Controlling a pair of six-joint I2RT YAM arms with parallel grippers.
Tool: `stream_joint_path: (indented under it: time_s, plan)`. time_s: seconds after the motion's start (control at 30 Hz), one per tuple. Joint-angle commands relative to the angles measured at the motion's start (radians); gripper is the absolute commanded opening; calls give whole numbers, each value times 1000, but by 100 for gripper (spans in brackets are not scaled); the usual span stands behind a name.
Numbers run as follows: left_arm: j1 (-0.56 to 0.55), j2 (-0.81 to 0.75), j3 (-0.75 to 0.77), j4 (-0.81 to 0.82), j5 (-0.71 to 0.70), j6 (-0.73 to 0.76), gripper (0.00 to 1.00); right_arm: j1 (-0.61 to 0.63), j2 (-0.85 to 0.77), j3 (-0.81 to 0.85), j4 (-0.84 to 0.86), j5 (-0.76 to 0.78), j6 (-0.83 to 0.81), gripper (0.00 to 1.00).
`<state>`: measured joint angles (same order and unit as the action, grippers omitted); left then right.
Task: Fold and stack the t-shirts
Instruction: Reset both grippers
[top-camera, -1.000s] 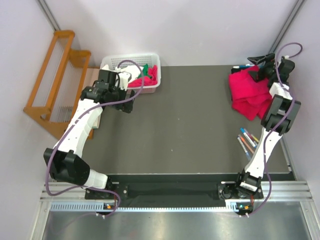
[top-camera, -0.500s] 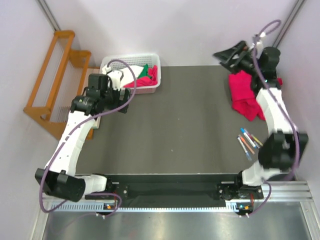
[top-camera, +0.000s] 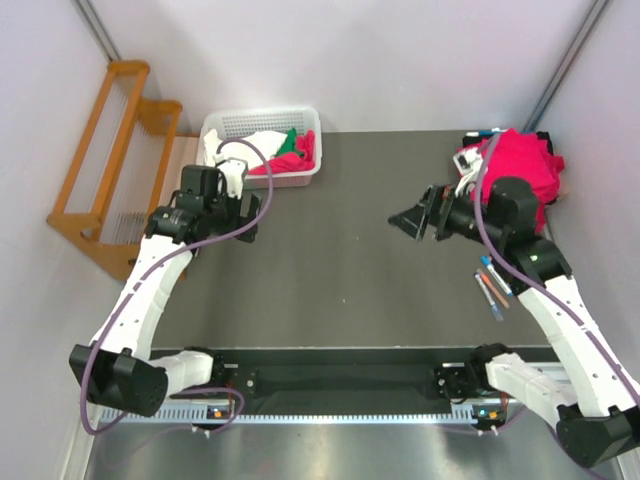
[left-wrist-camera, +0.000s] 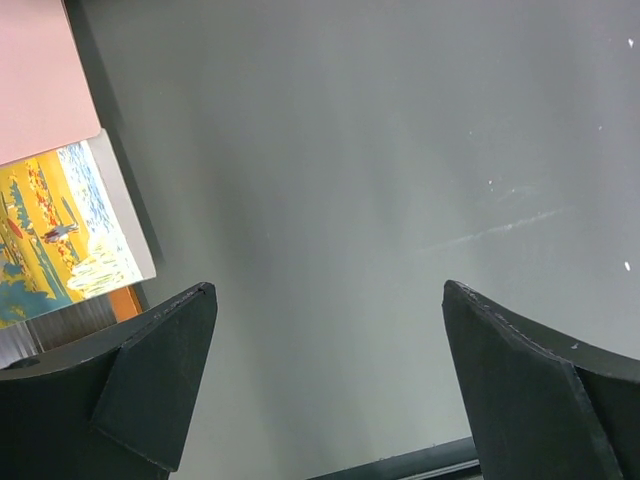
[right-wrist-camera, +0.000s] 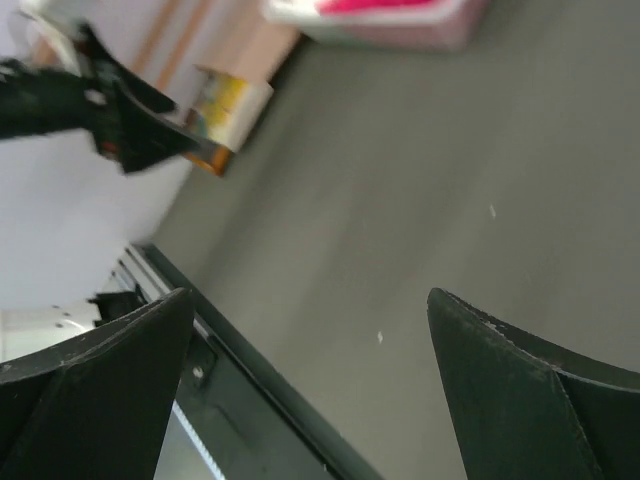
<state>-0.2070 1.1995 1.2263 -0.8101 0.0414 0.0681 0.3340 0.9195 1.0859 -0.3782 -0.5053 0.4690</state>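
The left jaws stand fully apart and grip nothing, poised over the dark grey worktop; the right jaws likewise gape wide and empty above the same surface. A heap of crumpled crimson-red cloth t-shirts lies behind the right jaws, well apart from them. More red cloth sits in the white plastic basket just beyond the left jaws.

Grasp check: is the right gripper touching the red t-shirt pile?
Apart. Top view: right gripper hangs open over the table, a clear gap from the t-shirt pile.
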Motion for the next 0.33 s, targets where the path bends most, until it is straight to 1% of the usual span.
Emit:
stream_joint_path:
  time_s: [0.0,0.3]
  plan:
    - [6,-34,-4,51,18,-22,99,11,-88,-30,-106,80,-47,100]
    - [6,-60,-16,48,11,-17,99,10,-94,2,-165,93,-81,100]
